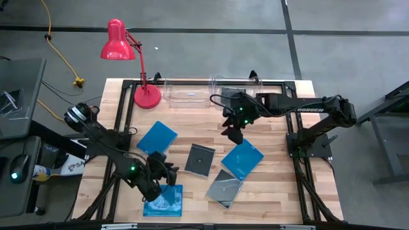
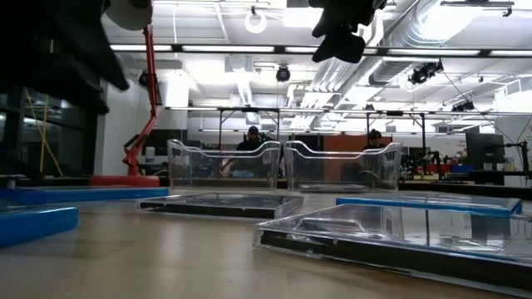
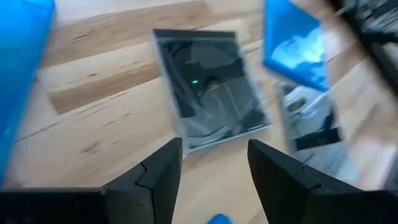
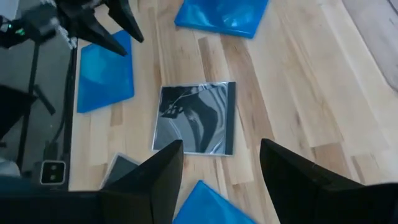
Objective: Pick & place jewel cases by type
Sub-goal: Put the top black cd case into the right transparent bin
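Left end effector hovers open and empty at the near counter edge, just above a blue jewel case. Right end effector, also open and empty, hangs above the dark jewel case mid-counter. Risk: these thin flat cases may slide or skid under the fingers. The low view shows the two clear bins empty.

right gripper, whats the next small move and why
Probably lower the right gripper toward the dark jewel case on the table. Its fingers stand open and empty above the wood, and its wrist view shows that case just ahead between them.
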Controlling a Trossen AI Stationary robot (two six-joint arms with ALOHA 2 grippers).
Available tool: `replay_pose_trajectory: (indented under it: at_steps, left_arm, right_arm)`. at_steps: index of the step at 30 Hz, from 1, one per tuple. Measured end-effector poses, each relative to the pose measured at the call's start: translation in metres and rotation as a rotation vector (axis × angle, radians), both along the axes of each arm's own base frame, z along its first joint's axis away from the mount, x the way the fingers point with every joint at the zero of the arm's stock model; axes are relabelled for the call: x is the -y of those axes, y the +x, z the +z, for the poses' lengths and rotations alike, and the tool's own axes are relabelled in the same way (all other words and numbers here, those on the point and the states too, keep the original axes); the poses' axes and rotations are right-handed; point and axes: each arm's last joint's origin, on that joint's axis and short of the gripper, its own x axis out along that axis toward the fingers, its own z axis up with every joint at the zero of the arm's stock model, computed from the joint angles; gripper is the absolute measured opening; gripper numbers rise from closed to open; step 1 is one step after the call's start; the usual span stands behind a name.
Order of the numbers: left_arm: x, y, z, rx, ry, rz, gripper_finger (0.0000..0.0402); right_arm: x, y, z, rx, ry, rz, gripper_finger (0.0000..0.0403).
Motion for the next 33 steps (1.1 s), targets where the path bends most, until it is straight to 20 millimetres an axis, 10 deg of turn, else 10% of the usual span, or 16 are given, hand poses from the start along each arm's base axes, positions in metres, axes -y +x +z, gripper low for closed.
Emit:
replay_pose_trajectory:
  at_steps: [15, 33]
  left_arm:
    - [0.016, 0.019, -0.048, -0.087, -0.006, -0.014, 0.0182]
    - [-0.011, 0.047, -0.055, -0.045, -0.155, 0.063, 0.0182]
  right_arm:
    - [-0.023, 0.031, -0.039, -0.108, 0.045, -0.049, 0.0197]
    - [0.006, 0.05, -0.062, -0.125, 0.069, -0.189, 0.0197]
